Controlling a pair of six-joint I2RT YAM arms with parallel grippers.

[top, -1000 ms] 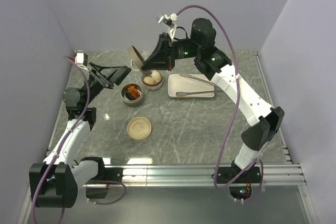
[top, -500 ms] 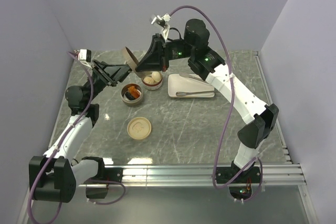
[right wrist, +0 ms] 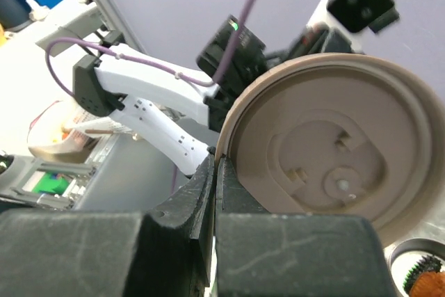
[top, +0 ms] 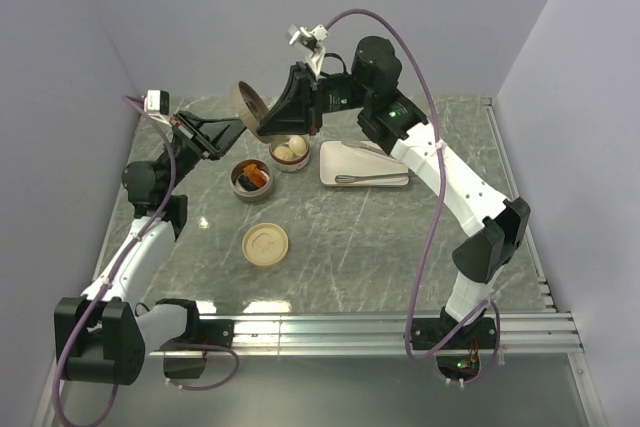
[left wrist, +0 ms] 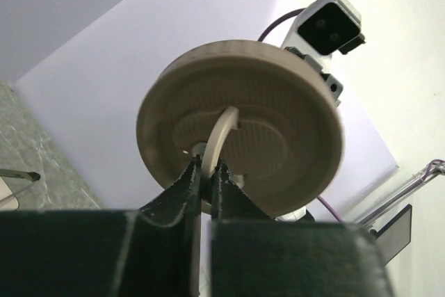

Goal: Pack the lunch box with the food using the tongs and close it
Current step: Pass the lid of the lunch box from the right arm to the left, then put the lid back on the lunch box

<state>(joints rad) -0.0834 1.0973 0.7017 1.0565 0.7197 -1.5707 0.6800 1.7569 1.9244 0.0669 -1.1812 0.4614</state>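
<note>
Tongs (top: 372, 179) lie flat on the white plate (top: 336, 159), close to its back edge. Their long axis runs left-right in the top view, at a slight slant to the plate's long side. The left end stops near the plate's left corner and the right end reaches toward the right edge. Can't tell which end is the joint, and part of the plate's back side is hidden under the right arm. Neither gripper touches the tongs.

Both grippers are on the raised lid (top: 247, 100), which is held in the air above the back-left of the table (top: 350, 247). The lid stands on edge and tilted, top face toward the left arm, underside toward the right arm.

Left gripper (left wrist: 205, 170): jaws closed narrow, pinching the loop handle on the lid's top. Right gripper (right wrist: 215, 165): jaws clamped thin on the lid's rim, with the underside filling its wrist view.

Food is in two round open containers left of the plate. The back container (top: 290, 152) holds pale cream balls. The front container (top: 251, 178) holds orange and dark pieces. The two sit just beside each other. A second lid (top: 265, 243) lies flat on the table nearer the arms, well apart from the containers.
</note>
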